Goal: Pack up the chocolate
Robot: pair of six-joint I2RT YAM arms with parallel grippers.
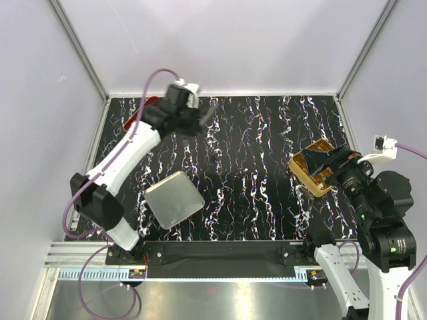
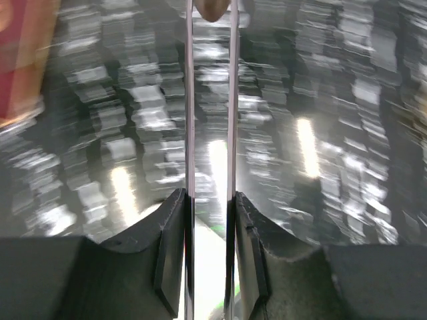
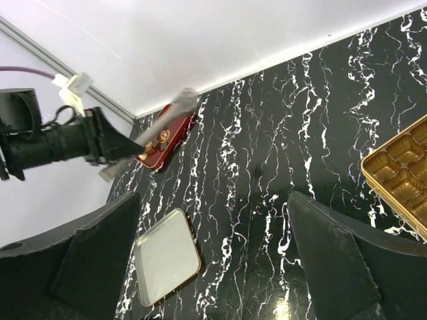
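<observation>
Pinching metal tongs (image 2: 189, 100), left tool (image 2: 209, 197) hangs near far-left corner of worktop (image 1: 267, 133), chocolate (image 2: 213, 8) between tips; right tool (image 3: 212, 200) spread by gold box (image 3: 393, 175).

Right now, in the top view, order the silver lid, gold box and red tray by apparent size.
silver lid
gold box, partly under the right arm
red tray, mostly hidden behind the left arm, so its rank is unsure
</observation>
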